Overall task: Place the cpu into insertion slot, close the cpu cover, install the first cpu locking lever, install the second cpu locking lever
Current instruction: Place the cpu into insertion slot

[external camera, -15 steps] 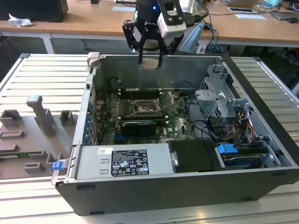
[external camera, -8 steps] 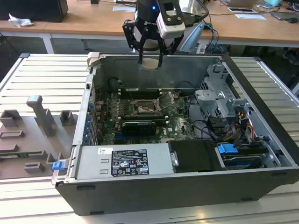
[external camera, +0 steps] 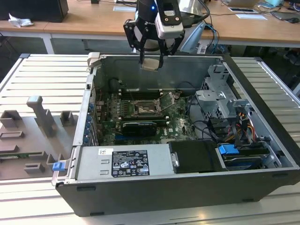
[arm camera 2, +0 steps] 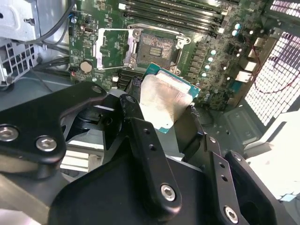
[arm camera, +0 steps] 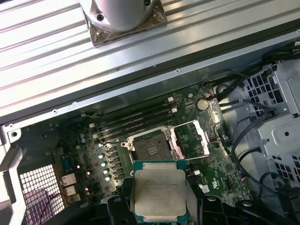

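lab: wooden desks [external camera: 93, 21], slatted workbench [external camera: 44, 72]

Everything sits on a pale grey ribbed metal table [external camera: 42, 75] with long slats. A big dark grey open computer case [external camera: 187, 199] lies flat on it. On the exterior view's left there's a bunch of grey plastic fixture blocks [external camera: 40, 117], plus a small blue clip [external camera: 58, 165] by the case's corner.

We've got the cpu [arm camera: 159, 197], pale silver face, green edge, between black jaws; insertion slot [arm camera: 151, 149] dark-centred, silver-rimmed; cpu cover [arm camera: 192, 139] silver; circuit board [arm camera: 221, 166] green; table [external camera: 42, 75] pale grey, ribbed in stripes.
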Action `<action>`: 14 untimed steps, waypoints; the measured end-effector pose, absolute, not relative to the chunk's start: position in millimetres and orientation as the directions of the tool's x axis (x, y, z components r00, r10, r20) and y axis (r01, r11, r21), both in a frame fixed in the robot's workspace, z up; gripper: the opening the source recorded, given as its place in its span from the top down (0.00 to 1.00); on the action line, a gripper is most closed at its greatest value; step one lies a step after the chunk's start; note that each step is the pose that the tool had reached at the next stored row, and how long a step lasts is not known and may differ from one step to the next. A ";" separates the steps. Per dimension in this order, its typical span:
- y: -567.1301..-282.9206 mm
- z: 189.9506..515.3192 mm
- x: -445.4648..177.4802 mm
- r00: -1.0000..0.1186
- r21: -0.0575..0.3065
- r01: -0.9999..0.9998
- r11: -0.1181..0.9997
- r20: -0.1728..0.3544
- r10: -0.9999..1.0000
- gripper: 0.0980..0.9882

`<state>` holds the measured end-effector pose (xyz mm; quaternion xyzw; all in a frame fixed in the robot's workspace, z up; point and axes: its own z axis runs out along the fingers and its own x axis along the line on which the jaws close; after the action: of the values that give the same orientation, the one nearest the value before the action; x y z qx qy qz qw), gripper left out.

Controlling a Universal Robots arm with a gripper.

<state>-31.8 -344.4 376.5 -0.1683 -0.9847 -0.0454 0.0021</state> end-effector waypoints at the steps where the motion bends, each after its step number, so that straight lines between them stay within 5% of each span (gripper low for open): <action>1: -344.4 376.5 -31.8 -0.940 0.089 0.340 0.936 0.019 0.339 0.52; 14: -344.4 376.4 -31.8 -0.901 0.089 0.433 0.897 0.019 0.433 0.52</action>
<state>-31.8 -344.4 376.4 -0.2225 -0.9739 -0.0455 -0.0004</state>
